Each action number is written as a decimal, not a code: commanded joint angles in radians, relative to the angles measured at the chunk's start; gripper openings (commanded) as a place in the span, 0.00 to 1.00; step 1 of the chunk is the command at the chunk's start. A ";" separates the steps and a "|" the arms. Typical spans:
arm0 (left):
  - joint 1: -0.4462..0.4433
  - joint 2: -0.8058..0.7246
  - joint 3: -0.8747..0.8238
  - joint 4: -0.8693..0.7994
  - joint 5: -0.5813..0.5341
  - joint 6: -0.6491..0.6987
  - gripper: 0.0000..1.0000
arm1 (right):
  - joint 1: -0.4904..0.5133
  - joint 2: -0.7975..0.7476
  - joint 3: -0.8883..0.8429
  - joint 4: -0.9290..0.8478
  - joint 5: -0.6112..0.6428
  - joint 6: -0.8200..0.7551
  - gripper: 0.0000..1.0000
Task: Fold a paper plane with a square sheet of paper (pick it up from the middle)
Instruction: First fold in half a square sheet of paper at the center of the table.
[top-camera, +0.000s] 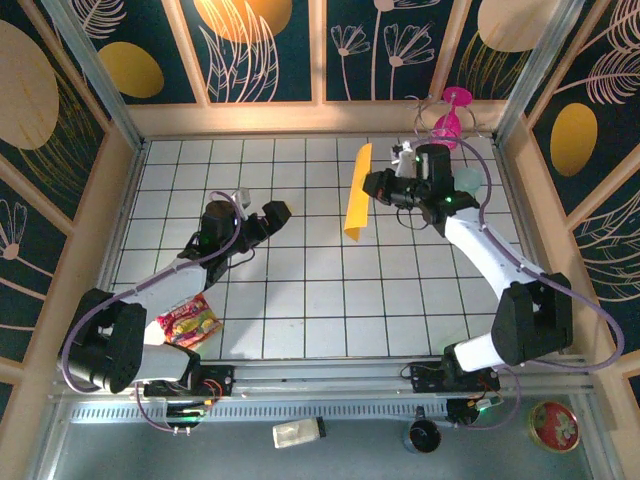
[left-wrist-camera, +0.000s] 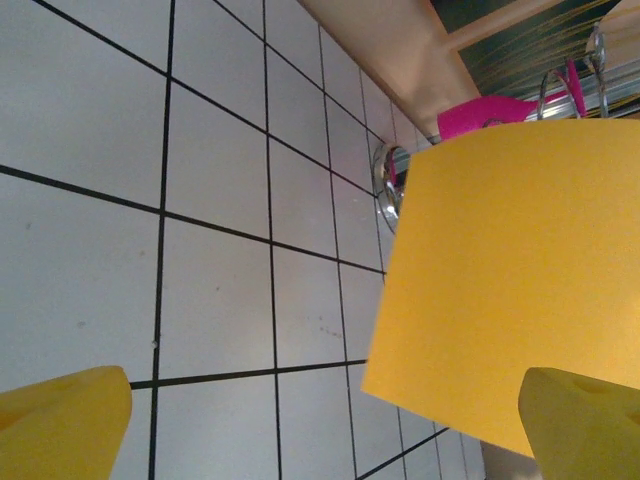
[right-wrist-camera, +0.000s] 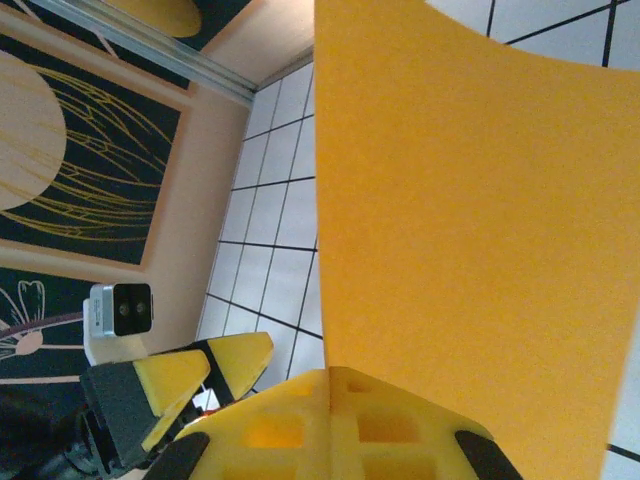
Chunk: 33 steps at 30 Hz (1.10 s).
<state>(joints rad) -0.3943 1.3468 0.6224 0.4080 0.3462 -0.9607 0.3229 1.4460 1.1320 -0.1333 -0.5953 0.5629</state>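
Bright, even light falls from above, leaving only faint, soft shadows on the tiled table (top-camera: 300, 300). In the left wrist view the near fingertips (left-wrist-camera: 60, 425) are blurred.

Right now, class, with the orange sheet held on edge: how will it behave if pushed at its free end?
Probably floppy: the orange sheet bows along its edge in the right wrist view. Probably very light: the right gripper holds it upright by one side. It would likely crease, being so thin.
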 joint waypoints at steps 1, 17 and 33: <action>0.002 -0.004 -0.009 -0.036 0.006 0.042 0.99 | 0.049 0.077 0.044 -0.128 0.027 0.002 0.00; -0.006 0.120 -0.037 0.023 0.155 -0.018 0.83 | 0.141 0.263 -0.327 0.604 -0.139 0.281 0.00; -0.147 0.307 0.131 -0.172 0.031 0.005 0.68 | 0.117 0.398 -0.304 0.532 -0.083 0.165 0.00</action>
<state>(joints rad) -0.5228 1.6180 0.7208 0.2844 0.4133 -0.9508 0.4503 1.8294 0.7891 0.4103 -0.6964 0.7807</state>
